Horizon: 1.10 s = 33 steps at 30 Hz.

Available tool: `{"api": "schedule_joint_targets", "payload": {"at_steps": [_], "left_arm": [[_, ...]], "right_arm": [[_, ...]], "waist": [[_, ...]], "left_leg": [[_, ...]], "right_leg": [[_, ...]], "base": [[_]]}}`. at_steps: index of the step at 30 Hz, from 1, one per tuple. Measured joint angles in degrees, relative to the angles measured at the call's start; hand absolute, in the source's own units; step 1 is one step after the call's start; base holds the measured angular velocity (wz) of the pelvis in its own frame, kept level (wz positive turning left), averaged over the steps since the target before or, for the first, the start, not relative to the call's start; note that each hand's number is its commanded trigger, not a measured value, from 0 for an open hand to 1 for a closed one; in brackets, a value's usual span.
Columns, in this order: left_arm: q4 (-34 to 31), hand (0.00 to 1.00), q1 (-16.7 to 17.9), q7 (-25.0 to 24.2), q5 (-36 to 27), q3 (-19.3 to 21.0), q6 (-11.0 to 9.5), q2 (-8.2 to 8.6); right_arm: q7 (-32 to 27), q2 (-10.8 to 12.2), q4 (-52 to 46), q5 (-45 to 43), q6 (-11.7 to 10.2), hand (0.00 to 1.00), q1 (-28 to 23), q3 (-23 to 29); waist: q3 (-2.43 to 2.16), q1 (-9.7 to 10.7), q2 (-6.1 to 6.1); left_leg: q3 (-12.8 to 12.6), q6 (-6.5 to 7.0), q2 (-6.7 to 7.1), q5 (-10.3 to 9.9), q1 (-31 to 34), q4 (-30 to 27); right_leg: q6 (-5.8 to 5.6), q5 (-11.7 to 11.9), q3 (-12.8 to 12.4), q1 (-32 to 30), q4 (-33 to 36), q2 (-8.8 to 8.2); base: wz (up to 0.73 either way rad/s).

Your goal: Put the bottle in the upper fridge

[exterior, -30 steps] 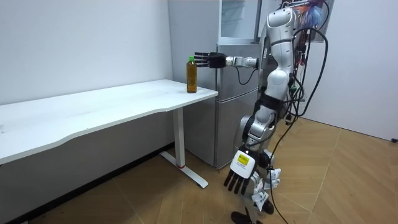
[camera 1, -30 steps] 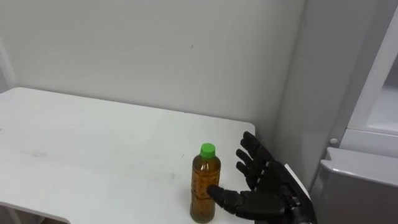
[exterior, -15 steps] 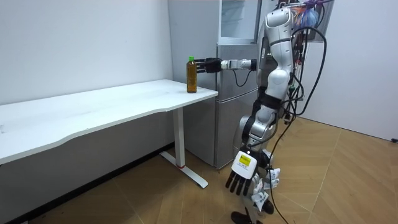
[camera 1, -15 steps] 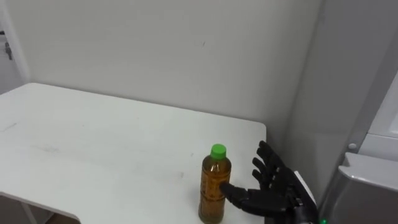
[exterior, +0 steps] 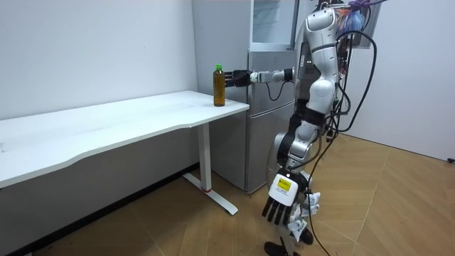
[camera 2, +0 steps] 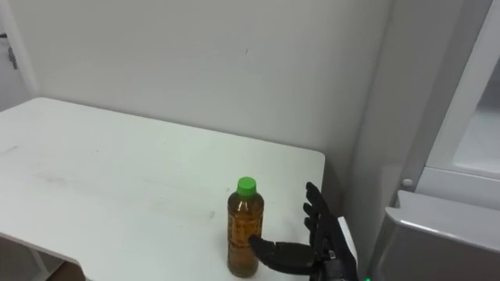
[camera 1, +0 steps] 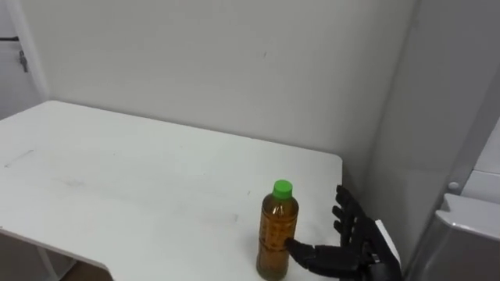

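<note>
The bottle [camera 1: 278,234] stands upright on the white counter [camera 1: 117,172], close to its near right corner. It has a green cap and is filled with amber drink. The right hand [camera 1: 351,250] is level with the bottle's upper half, just to its right. Its fingers are straight and spread, pointing up and away. The thumb reaches left, with its tip at the bottle's side, touching or nearly so. Nothing is gripped: the hand is open beside the bottle, not closed round it.

In the room view the robot stands upright before the fridge [exterior: 266,107], which stands just right of the counter's end. The right arm is stretched out level toward the bottle. The left hand [exterior: 283,204] hangs low beside the legs with its fingers relaxed and straight, holding nothing. The fridge's upper compartment looks open, with a pale inside showing above the grey lower door. A plain wall [camera 1: 234,70] runs behind the counter.
</note>
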<state>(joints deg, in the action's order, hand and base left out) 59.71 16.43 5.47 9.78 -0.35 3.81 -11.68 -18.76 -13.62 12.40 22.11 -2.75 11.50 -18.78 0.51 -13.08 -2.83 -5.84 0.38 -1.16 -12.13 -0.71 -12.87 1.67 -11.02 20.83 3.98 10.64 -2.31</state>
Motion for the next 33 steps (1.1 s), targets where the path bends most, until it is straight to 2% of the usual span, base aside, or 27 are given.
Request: {"api": "schedule_joint_targets", "payload": {"at_steps": [6,7,8,10,13,15,20,23,26,33], "left_arm": [[-0.06,0.0,-0.06,-0.02,-0.01,-0.02,1.1,-0.12],[-0.08,0.0,-0.06,-0.09,-0.01,-0.21,1.17,-0.11],[-0.02,0.0,-0.05,-0.11,0.0,-0.34,1.27,-0.11],[0.03,0.0,-0.01,-0.12,-0.01,-0.35,1.76,-0.04],[-0.06,0.0,0.03,-0.32,-0.02,-0.43,2.4,0.16],[-0.31,0.0,-0.1,-0.75,0.0,-0.43,2.72,0.23],[-0.38,0.0,-0.07,-1.12,-0.02,-0.42,3.74,0.37],[-0.34,0.0,0.18,-1.14,-0.02,-0.33,3.99,0.37],[-0.33,0.0,0.19,-1.11,-0.15,-0.36,4.55,0.17],[-0.49,0.0,0.26,-1.1,-0.17,-0.35,4.43,-0.17]], "right_arm": [[0.13,0.15,2.96,0.0,0.01,0.0,1.28,-2.93],[0.13,0.15,3.02,0.01,0.01,0.0,1.32,-3.01],[0.14,0.21,3.51,0.01,0.01,0.0,1.64,-3.04],[0.08,0.45,5.94,0.02,0.01,0.0,2.42,-3.03],[0.1,0.97,9.33,0.06,0.01,0.0,3.16,-2.98],[0.09,1.23,10.57,0.07,0.02,0.0,3.18,-2.71],[-0.2,2.12,14.05,0.26,0.08,0.0,3.79,-2.47],[-0.68,2.17,15.78,0.88,0.28,0.0,5.05,-2.47],[-1.13,2.17,18.87,3.61,0.28,0.0,7.2,-2.48],[-2.16,2.14,19.29,5.24,0.3,0.0,7.48,-2.46]], "waist": [[0.31,-0.86,-0.27],[0.45,-1.36,-0.29],[1.01,-1.55,-0.32],[1.2,-1.7,-0.38],[1.1,-2.78,-0.52],[0.81,-2.94,-0.88],[0.68,-3.06,-0.8],[0.59,-3.13,-0.33],[0.25,-3.14,0.13],[0.23,-3.08,0.23]], "left_leg": [[1.36,0.1,0.26,0.06,-0.09,-0.22],[1.38,0.11,0.28,0.07,-0.05,-0.31],[1.71,0.12,0.39,0.07,0.01,-0.41],[2.05,0.15,0.56,0.07,0.05,-0.46],[2.75,0.23,0.85,0.03,0.39,-0.53],[3.15,0.44,1.04,0.17,0.44,-0.48],[4.67,0.74,1.6,0.37,0.43,-0.6],[4.92,0.82,1.81,0.42,0.57,-0.62],[5.07,0.88,1.86,0.45,0.53,-0.62],[6.13,0.89,1.93,0.47,1.21,-1.1]], "right_leg": [[-0.25,-0.14,1.36,0.38,0.09,-0.31],[-0.25,-0.15,1.43,0.44,0.08,-0.34],[-0.31,-0.18,1.87,0.9,0.02,-0.44],[-0.49,-0.31,2.1,0.99,0.02,-0.57],[-0.58,-0.37,2.55,1.0,-0.02,-0.72],[-0.69,-0.44,3.08,1.01,0.01,-0.92],[-1.04,-0.64,4.63,1.76,0.09,-1.39],[-1.12,-0.61,4.93,1.81,0.1,-1.53],[-1.19,-0.55,4.9,1.94,0.21,-1.58],[-1.19,-0.51,6.09,2.08,0.24,-1.62]], "base": [[0.1],[0.1],[0.13],[0.13],[0.08],[0.16],[0.17],[0.05],[0.0],[0.09]]}}
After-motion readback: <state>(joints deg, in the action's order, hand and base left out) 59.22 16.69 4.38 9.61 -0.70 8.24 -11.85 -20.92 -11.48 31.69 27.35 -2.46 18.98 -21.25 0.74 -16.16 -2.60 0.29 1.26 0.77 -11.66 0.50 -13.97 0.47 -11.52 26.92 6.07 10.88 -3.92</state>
